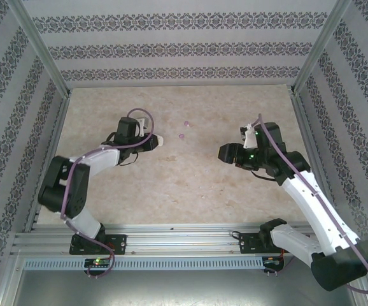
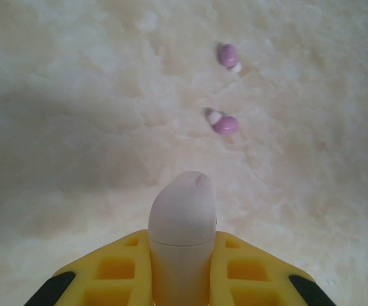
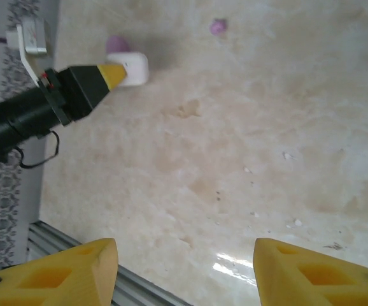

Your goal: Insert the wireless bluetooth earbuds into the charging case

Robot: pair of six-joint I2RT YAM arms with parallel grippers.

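Observation:
My left gripper (image 2: 181, 241) is shut on a white, rounded charging case (image 2: 181, 213) that sticks out forward between the yellow fingers, its lid seam closed. Two pale purple earbuds lie on the table ahead of it, one nearer (image 2: 225, 125) and one farther (image 2: 227, 55), both apart from the case. From above, the case (image 1: 161, 140) sits left of the earbuds (image 1: 181, 136) (image 1: 186, 123). My right gripper (image 3: 184, 250) hovers open over bare table at the right (image 1: 233, 148), with nothing between its fingers. It faces the case (image 3: 133, 67) and the two earbuds (image 3: 116, 43) (image 3: 218, 26).
The marble-patterned table (image 1: 190, 185) is fenced by patterned walls and metal posts. An aluminium rail (image 1: 171, 239) runs along the near edge under the arm bases. There is free room between the two grippers.

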